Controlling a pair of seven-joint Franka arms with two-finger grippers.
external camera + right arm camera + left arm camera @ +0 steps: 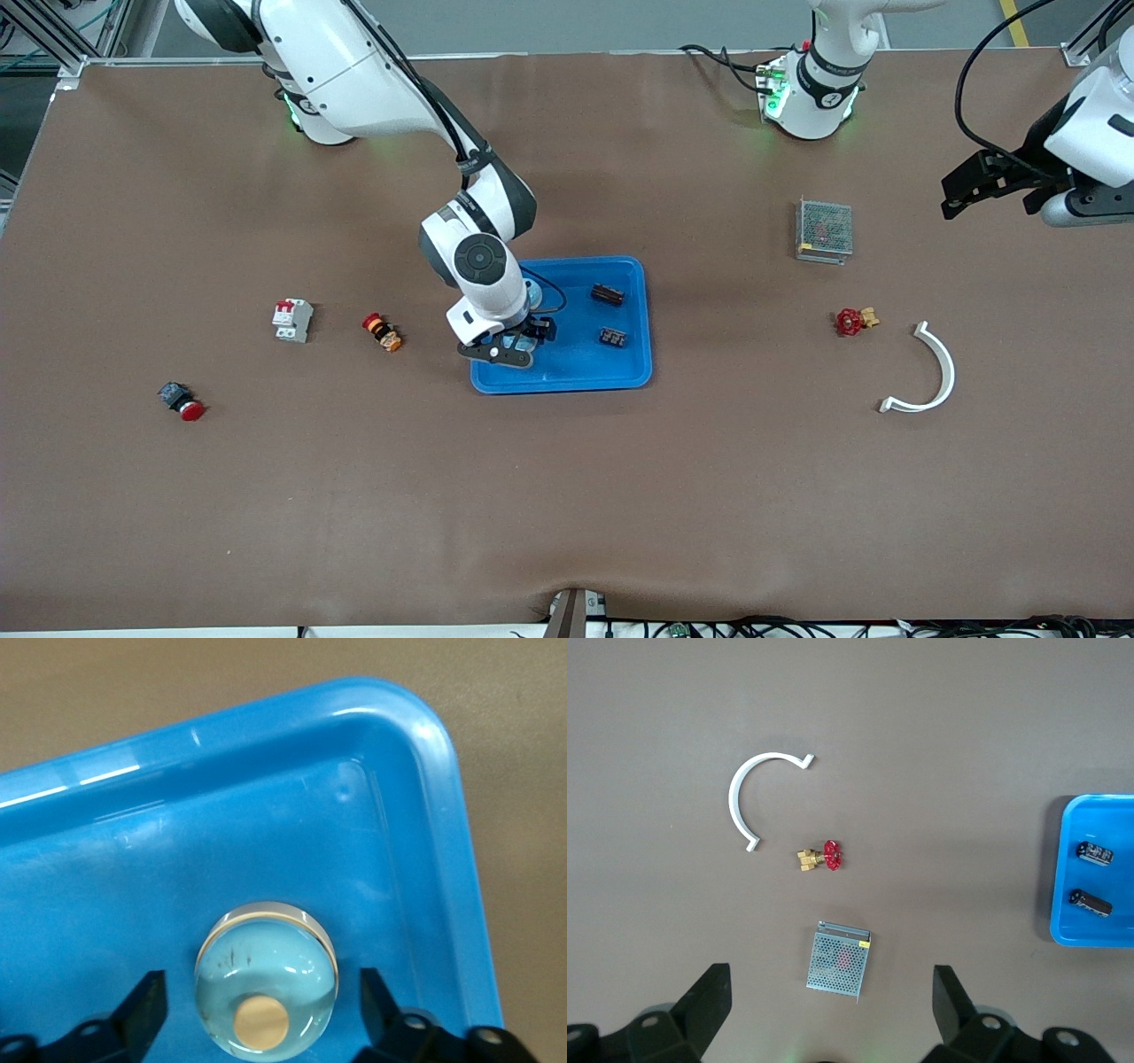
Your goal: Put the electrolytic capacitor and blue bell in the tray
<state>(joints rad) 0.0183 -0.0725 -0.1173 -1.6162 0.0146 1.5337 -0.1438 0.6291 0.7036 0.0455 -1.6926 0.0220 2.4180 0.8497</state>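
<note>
Over the blue tray, near the middle of the desk, the right gripper hangs low with its fingers spread on either side of the blue bell, apparently clear of it, so nothing is held. The bell sits on the tray floor close to one rounded corner, a pale blue glossy dome with a cream button at its top and a thin light rim. Two small dark parts lie in the tray toward the left arm's end; one looks like the electrolytic capacitor, though the view is too coarse to say which.

The main risk is in the lift-off: a fingertip could clip the smooth dome and nudge or roll the bell against the tray wall, or drag it along if the fingers are not fully clear. A sideways exit could also catch the tray rim and shift the tray.

The left gripper waits, open and empty, high over the left arm's end of the desk, above the grey mesh box.
</note>
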